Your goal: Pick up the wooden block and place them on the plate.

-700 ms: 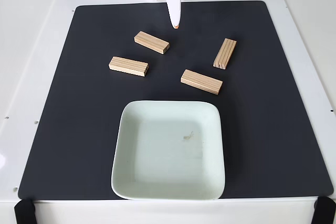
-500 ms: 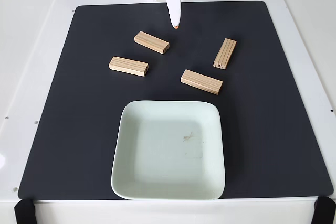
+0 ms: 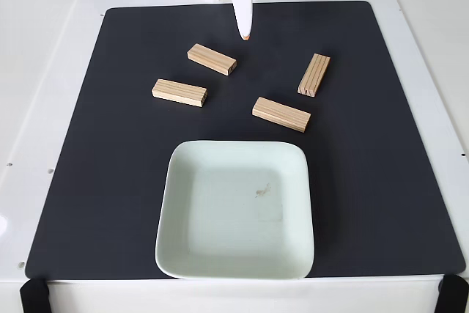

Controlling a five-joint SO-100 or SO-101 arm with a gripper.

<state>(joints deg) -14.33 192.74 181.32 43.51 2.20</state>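
Several light-wood blocks lie on the black mat: one (image 3: pixel 211 59) at upper left, one (image 3: pixel 179 92) to its lower left, one (image 3: pixel 281 114) just above the plate, and one (image 3: pixel 314 75) on the right, on its edge. The pale mint plate (image 3: pixel 170 203) sits at the front of the mat with nothing but a small smudge in it. My white gripper (image 3: pixel 245 32) points down from the far edge, its fingers together in a narrow tip, holding nothing. It hangs a little right of and behind the upper-left block.
The black mat (image 3: pixel 110 181) covers most of a white table (image 3: pixel 44 108). Black clamps sit at the front corners (image 3: pixel 32 295). Wide bare mat lies left and right of the plate.
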